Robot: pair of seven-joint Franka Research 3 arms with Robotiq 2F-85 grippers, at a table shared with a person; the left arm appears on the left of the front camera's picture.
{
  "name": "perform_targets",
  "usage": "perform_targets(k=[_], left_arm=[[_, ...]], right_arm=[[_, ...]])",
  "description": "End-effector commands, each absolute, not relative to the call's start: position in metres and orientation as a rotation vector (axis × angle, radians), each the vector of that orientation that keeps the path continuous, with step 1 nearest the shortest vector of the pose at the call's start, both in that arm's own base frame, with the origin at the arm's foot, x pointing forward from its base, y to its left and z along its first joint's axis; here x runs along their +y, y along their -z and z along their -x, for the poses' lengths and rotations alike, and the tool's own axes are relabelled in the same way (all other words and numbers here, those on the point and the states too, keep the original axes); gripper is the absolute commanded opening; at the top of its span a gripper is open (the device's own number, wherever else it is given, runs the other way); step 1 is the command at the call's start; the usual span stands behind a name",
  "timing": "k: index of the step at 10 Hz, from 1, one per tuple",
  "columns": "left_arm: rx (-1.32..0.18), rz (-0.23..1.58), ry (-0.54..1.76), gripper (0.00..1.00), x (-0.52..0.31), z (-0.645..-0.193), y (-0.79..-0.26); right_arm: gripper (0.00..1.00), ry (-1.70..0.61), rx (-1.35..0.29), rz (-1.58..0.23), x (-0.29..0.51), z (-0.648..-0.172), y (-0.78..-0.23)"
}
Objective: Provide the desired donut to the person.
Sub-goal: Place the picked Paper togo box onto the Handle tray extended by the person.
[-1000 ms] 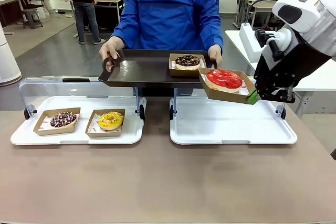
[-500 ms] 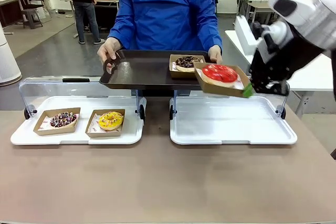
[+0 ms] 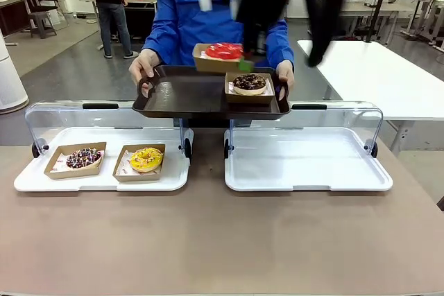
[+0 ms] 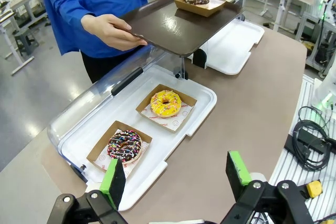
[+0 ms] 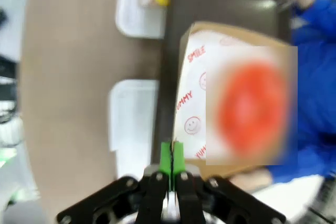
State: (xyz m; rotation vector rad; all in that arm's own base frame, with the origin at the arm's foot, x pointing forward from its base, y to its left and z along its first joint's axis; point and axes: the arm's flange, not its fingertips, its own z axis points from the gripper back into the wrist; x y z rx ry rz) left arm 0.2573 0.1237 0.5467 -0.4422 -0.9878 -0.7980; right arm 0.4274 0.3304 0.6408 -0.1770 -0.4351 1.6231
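Note:
The person [image 3: 222, 12] in a blue jacket holds a dark tray [image 3: 187, 95] with both hands at the far side of the table. A chocolate donut [image 3: 248, 83] in a cardboard box sits on the tray's right part. My right gripper [image 3: 244, 65] reaches across from the upper right. It is shut on the edge of a cardboard box carrying a red donut [image 3: 223, 50], held above the tray's far edge. In the right wrist view the green pads [image 5: 167, 160] pinch the box rim, with the red donut [image 5: 252, 103] beyond. My left gripper [image 4: 176, 177] hangs open over the table, holding nothing.
A white display tray [image 3: 41, 178] at the left holds a sprinkled chocolate donut [image 3: 83, 158] and a yellow donut [image 3: 146, 159], each in a box. A second white tray [image 3: 305, 164] lies at the right. Both have raised clear lids. Another person stands far back left.
My right arm has swung left and away from me, carrying the red donut's box from over the right white tray to above the far edge of the person's tray.

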Motion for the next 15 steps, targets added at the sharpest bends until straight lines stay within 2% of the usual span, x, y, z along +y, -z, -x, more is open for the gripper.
perform_targets(k=[1, 4, 12, 13, 14, 15], left_arm=[[-0.977, 0.452, 0.791, 1.0, 0.125, -0.256, -0.547], [-0.977, 0.452, 0.791, 1.0, 0.125, -0.256, -0.547], [-0.977, 0.452, 0.791, 1.0, 0.125, -0.256, -0.547], [-0.977, 0.452, 0.791, 1.0, 0.125, -0.256, -0.547], [-0.977, 0.452, 0.791, 1.0, 0.125, -0.256, -0.547], [-0.977, 0.452, 0.791, 1.0, 0.125, -0.256, -0.547]], right_arm=[[0.01, -1.578, -0.421, 0.255, 0.396, -0.464, -0.644], [0.01, -1.673, -0.434, 0.297, 0.439, -0.481, -0.602], [0.01, -1.689, -0.329, 0.27, 0.444, -0.505, -0.541], [0.6, -1.694, -0.345, 0.242, 0.443, -0.507, -0.541], [0.61, -1.685, -0.343, 0.237, 0.441, -0.507, -0.546], [1.0, -1.686, -0.346, 0.221, 0.44, -0.508, -0.55]])
